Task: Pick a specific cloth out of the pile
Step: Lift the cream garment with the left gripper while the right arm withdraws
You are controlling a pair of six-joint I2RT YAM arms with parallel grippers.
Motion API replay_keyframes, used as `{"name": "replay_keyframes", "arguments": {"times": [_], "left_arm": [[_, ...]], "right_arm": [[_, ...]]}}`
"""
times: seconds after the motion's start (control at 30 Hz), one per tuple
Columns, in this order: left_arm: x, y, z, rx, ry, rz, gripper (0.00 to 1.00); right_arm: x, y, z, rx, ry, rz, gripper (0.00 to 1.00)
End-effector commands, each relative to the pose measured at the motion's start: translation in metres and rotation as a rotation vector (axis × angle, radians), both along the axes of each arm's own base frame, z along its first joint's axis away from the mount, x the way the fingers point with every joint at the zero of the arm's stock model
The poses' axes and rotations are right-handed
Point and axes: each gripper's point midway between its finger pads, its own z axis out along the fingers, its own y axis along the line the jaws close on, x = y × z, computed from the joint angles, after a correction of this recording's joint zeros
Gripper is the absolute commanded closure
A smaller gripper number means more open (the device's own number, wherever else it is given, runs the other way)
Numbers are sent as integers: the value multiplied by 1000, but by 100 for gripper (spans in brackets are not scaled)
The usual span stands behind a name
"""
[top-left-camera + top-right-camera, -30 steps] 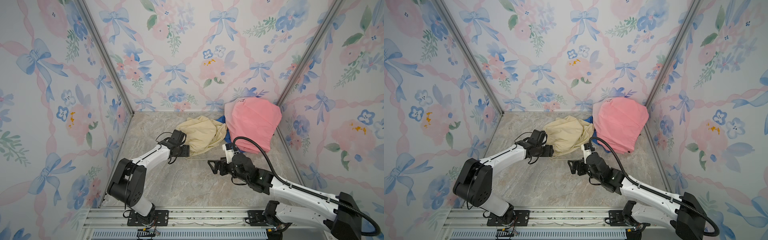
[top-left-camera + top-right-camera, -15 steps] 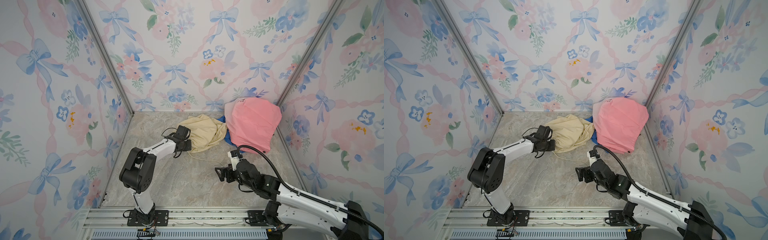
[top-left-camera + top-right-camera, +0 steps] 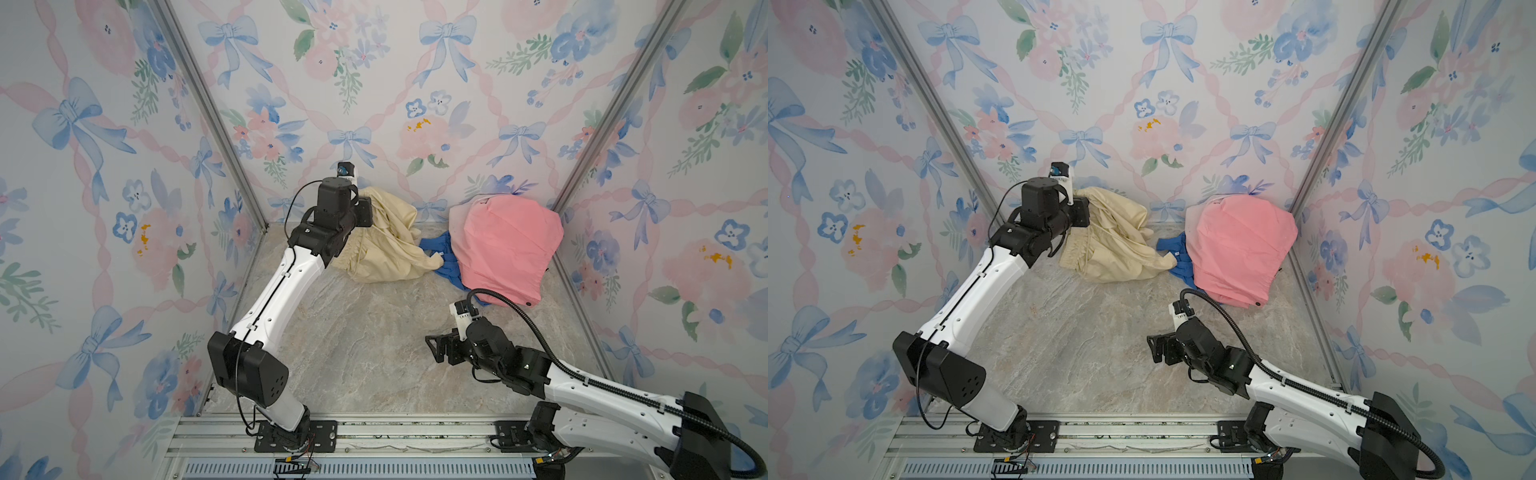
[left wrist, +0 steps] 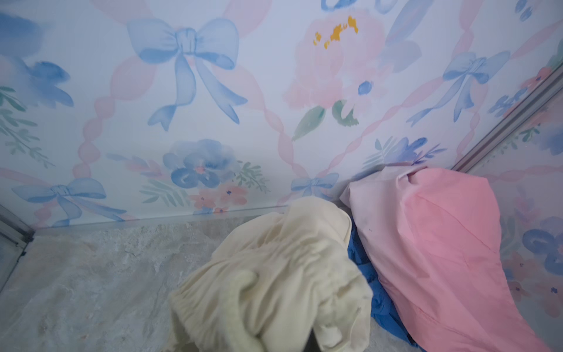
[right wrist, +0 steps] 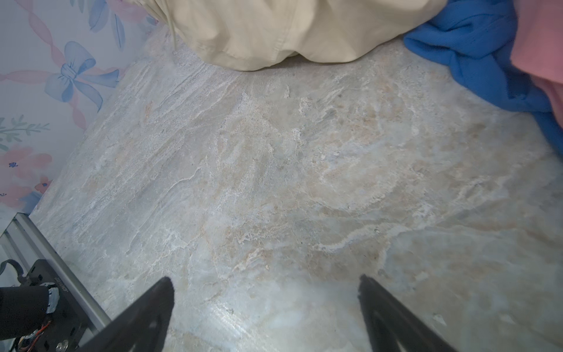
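Cloth (image 3: 386, 245) hangs pinched in the left fingers (image 3: 365, 212); lift clear of pile (image 3: 505, 245). Right fingers (image 5: 265, 307) spread, empty.

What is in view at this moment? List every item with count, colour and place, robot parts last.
cream cloth: one, pale cream-yellow, near the back wall left of the pile, one end raised off the table, the rest resting on it.
pink cloth: one, salmon pink, back right corner, heaped against the wall.
blue garment: one, royal blue, showing from under the pink cloth's left edge, beside the cream cloth.
table: one, grey-beige marbled, floor of the booth.
walls: three, pale with blue bows and pink flowers, around the table.
left gripper: one, black, shut on the cream cloth's raised end.
right gripper: one, black, open, over bare table at front right.
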Motion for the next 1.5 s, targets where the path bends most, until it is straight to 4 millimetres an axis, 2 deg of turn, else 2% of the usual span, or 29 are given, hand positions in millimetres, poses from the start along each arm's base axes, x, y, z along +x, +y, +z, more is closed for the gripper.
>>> {"name": "replay_keyframes", "arguments": {"times": [0.0, 0.1, 0.2, 0.27, 0.33, 0.5, 0.7, 0.83, 0.9, 1.07, 1.3, 1.47], "left_arm": [[-19, 10, 83, 3, -198, -6, 100], [-36, 16, 126, -26, -289, 0, 100], [-53, 29, 151, -45, -344, 39, 100], [-58, 38, 153, -44, -348, 85, 100], [-58, 47, 146, -30, -333, 134, 100], [-38, 70, 99, 97, -240, 289, 100], [-14, 99, 54, 290, -141, 463, 100], [-5, 119, 25, 352, -74, 521, 100], [1, 121, 7, 369, -40, 510, 100], [17, 103, -46, 385, 57, 412, 100], [17, 59, -138, 388, 220, 229, 100], [16, 28, -190, 330, 326, 84, 100]], "right_arm": [[2, 6, 16, 32, -27, 3, 3], [2, 6, 13, 41, -16, -2, 3], [2, 8, 13, 52, -11, -3, 3], [2, 9, 13, 53, -11, -2, 3], [3, 10, 14, 50, -11, -1, 3], [4, 17, 16, 53, -1, 10, 3], [1, 17, 13, 51, 8, 9, 3], [0, 13, 12, 51, 5, 5, 3], [0, 13, 14, 53, 0, 4, 3], [0, 11, 16, 43, -6, 5, 3], [-1, 9, 11, 39, 0, 1, 3], [-1, 8, 10, 36, 1, 0, 3]]}}
